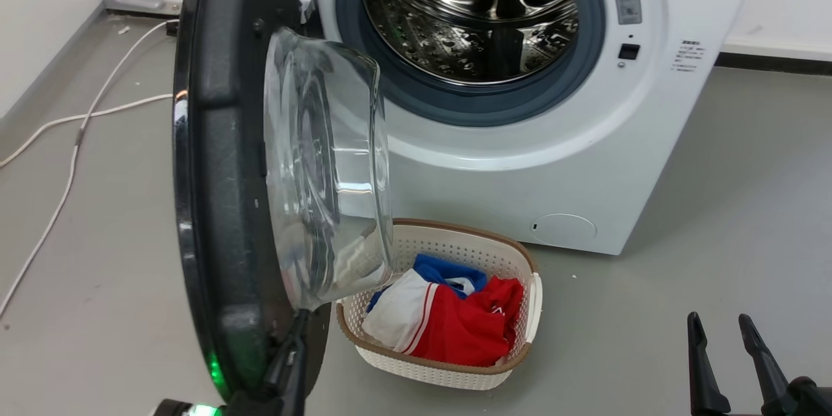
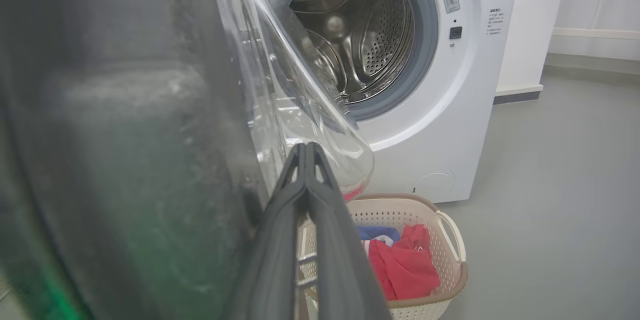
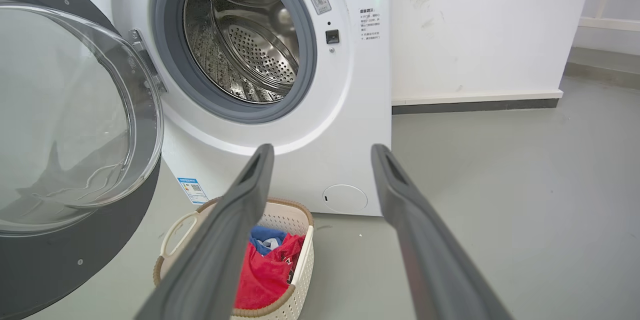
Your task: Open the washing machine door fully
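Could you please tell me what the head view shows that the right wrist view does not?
Head view: white cables on the floor and the left hand at the lower edge of the washing machine door. Right wrist view: a blue label low on the washing machine. Both: the open door, steel drum, laundry basket and round cap.

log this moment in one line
door open wide | left gripper shut, at door's inner face | right gripper open, clear of door
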